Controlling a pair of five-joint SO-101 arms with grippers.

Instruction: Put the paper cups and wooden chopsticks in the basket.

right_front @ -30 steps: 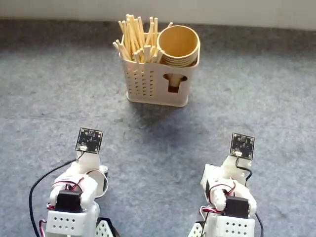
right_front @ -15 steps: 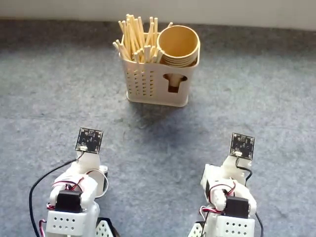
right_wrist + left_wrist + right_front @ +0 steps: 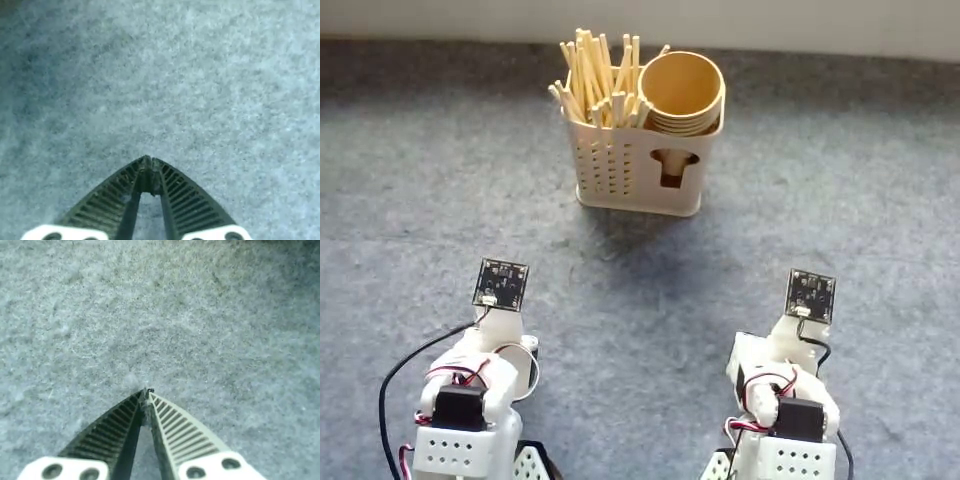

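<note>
Wooden chopsticks (image 3: 595, 75) stand bunched in one compartment of the basket (image 3: 638, 180), and the paper cups (image 3: 682, 90) sit nested in the compartment beside them, so I judge the task as good as finished. My left gripper (image 3: 145, 392) is closed tip to tip with nothing in it, over the grey felt (image 3: 840, 200). The right gripper (image 3: 148, 161) is the same, pinched together and empty. Both sit well apart from the basket. The risk I see is a needless reach forward: a closed gripper could clip the splayed chopstick tips, or nudge the basket, which looks light, and tip it over, spilling everything.
</note>
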